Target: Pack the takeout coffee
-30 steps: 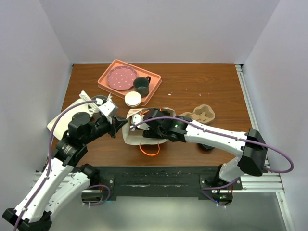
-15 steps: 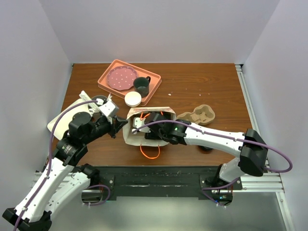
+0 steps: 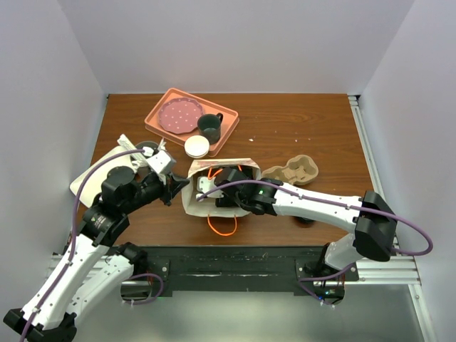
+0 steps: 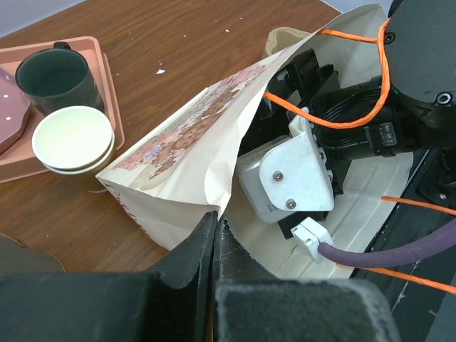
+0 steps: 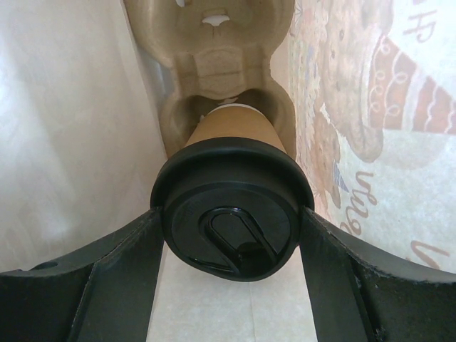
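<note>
The left gripper point(image 4: 216, 239) is pressed shut on the near rim of the paper bag point(image 4: 185, 153). Inside the bag, the right gripper point(image 5: 228, 239) clamps the takeout coffee point(image 5: 235, 128) between both fingers, at its black lid. The letters printed on the bag are too partial to read. The bag walls stand near on both sides. A pulp carrier point(image 5: 214, 50) lies ahead at the cup's far end.

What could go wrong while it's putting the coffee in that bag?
1. The right claw grips the tan paper cup by its round black plastic lid, which could pop off.
2. The left claw pinches only the rim of the printed white paper bag; a slip might close its mouth.
3. The orange cord handle lies across the right arm and might snag.
</note>
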{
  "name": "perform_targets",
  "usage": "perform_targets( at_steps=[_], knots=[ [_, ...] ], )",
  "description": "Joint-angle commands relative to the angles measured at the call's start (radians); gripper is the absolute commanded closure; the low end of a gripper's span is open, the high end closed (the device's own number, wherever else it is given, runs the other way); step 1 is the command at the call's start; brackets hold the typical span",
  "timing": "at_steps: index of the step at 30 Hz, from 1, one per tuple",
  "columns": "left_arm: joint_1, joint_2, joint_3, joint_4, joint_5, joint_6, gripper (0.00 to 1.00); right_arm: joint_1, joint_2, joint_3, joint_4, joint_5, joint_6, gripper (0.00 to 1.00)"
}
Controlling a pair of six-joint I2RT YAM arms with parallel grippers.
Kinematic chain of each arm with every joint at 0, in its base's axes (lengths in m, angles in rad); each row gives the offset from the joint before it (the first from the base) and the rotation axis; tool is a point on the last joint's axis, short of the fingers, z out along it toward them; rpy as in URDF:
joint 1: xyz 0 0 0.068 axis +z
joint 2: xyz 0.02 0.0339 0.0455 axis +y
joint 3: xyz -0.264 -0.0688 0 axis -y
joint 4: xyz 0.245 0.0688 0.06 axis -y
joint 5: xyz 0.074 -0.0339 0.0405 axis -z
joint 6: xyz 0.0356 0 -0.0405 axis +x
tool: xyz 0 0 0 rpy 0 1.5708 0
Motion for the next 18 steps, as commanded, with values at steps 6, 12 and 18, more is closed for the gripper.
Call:
perform_targets(
  at_steps=[6,12,18],
  knots=[
    [-0.004,-0.012,0.018,0.014,0.036,0.004,1.00,0.002,-0.011,-0.004,0.025,-0.016,-0.068,0.89],
    [-0.004,-0.028,0.023,0.008,0.045,-0.002,1.00,0.000,0.006,-0.005,0.041,-0.018,-0.094,0.89],
    [-0.005,-0.029,0.026,0.002,0.037,0.003,1.00,0.002,0.020,0.002,0.023,-0.049,-0.120,0.89]
  ],
)
